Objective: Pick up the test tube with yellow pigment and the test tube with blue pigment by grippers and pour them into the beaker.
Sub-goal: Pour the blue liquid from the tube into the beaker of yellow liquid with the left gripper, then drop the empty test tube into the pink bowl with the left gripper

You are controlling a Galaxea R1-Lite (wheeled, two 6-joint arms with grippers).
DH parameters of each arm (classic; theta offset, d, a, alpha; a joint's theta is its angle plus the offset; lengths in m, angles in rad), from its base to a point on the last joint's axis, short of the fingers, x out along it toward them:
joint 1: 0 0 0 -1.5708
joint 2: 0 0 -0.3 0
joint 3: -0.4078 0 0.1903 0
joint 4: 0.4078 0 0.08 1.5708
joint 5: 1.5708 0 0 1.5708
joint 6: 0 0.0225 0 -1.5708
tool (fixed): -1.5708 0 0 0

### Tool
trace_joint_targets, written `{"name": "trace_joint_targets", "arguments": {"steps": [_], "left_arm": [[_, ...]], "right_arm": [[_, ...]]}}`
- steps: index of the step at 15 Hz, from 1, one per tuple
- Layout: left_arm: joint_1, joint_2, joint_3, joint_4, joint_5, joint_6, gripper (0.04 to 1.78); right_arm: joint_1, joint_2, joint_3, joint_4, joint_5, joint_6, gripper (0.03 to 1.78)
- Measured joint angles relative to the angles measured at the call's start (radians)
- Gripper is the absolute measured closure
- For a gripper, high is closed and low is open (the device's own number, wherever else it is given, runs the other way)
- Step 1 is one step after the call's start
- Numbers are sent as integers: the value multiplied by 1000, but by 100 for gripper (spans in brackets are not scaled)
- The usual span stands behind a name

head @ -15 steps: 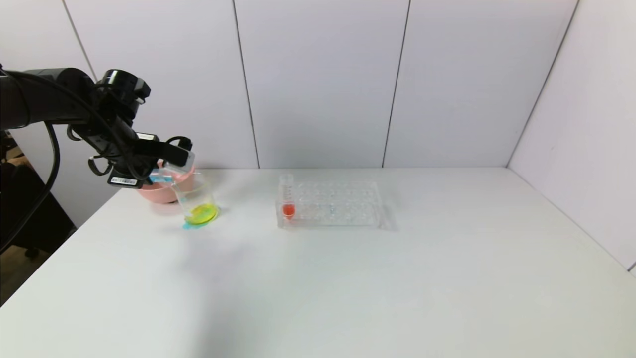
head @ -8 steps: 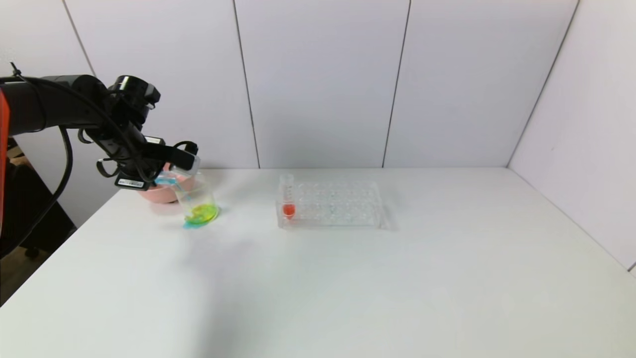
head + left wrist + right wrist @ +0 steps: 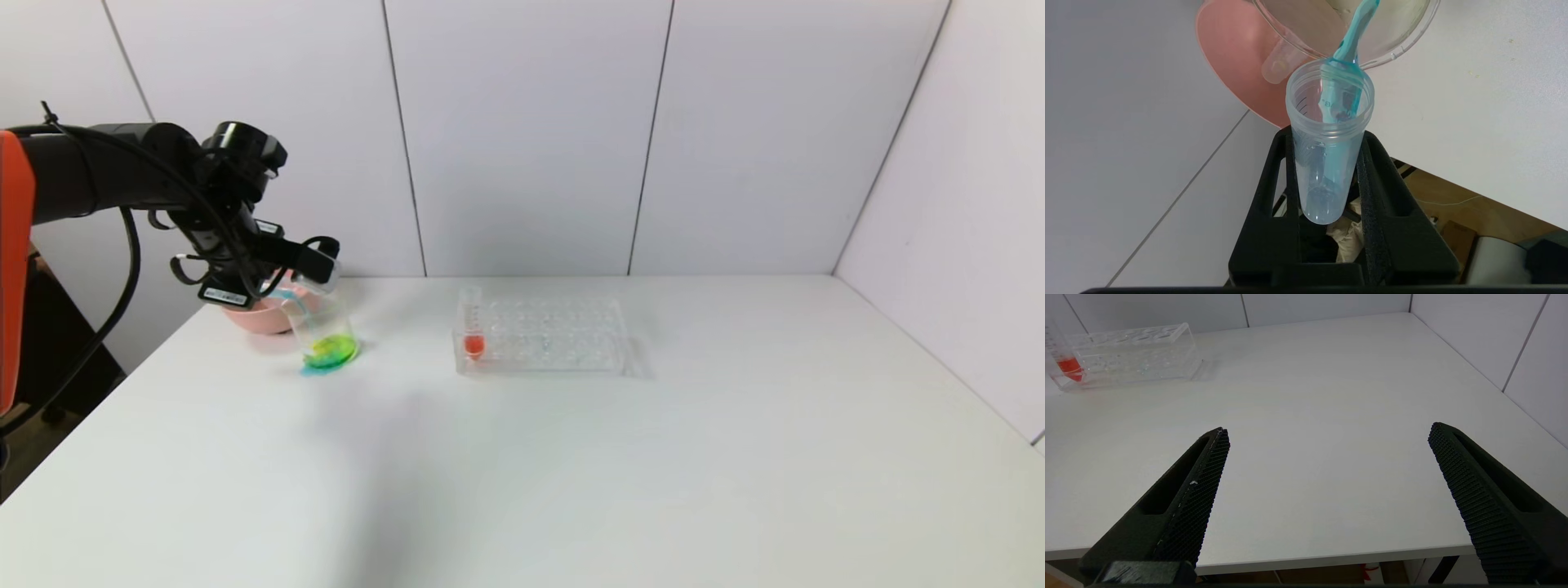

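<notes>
My left gripper [image 3: 309, 261] is shut on the test tube with blue pigment [image 3: 1327, 155] and holds it tipped, mouth down, over the beaker [image 3: 325, 331]. In the left wrist view a blue stream [image 3: 1349, 38] runs from the tube's mouth into the beaker [image 3: 1412, 36]. The beaker stands on the table beside the pink bowl and holds yellow-green liquid [image 3: 331, 351]. No tube with yellow liquid shows; a clear empty tube [image 3: 1278, 65] lies in the bowl. My right gripper [image 3: 1329, 433] is open and empty over the table's front edge, out of the head view.
The pink bowl [image 3: 253, 317] sits at the table's far left corner, just behind the beaker. A clear tube rack [image 3: 555, 335] stands mid-table with a red-tipped tube [image 3: 473, 331] at its left end. The table's left edge is close to the beaker.
My left arm has barely moved, keeping the tipped tube over the beaker. The liquid in the beaker has turned from yellow towards green.
</notes>
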State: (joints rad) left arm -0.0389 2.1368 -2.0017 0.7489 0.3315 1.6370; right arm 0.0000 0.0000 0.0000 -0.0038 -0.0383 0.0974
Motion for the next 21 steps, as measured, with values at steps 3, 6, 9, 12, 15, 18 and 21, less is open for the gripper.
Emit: {"name": "trace_joint_targets", "arguments": {"steps": [3, 6, 9, 12, 15, 18, 21], "left_arm": [[-13, 0, 0, -11, 55, 35, 138], [-27, -2, 0, -21, 133, 82, 138], [-49, -4, 0, -32, 151, 90, 138], [-57, -5, 0, -32, 164, 94, 138], [-61, -11, 4, -33, 162, 86, 138], [-57, -36, 11, -34, 99, -47, 138], [-8, -69, 15, -59, -133, -287, 138]], "right_arm": [[0, 0, 0, 0, 0, 0, 4], [0, 0, 0, 0, 0, 0, 4], [0, 0, 0, 0, 0, 0, 4], [0, 0, 0, 0, 0, 0, 4], [0, 0, 0, 0, 0, 0, 4], [0, 0, 0, 0, 0, 0, 4], [0, 0, 0, 0, 0, 0, 4]]}}
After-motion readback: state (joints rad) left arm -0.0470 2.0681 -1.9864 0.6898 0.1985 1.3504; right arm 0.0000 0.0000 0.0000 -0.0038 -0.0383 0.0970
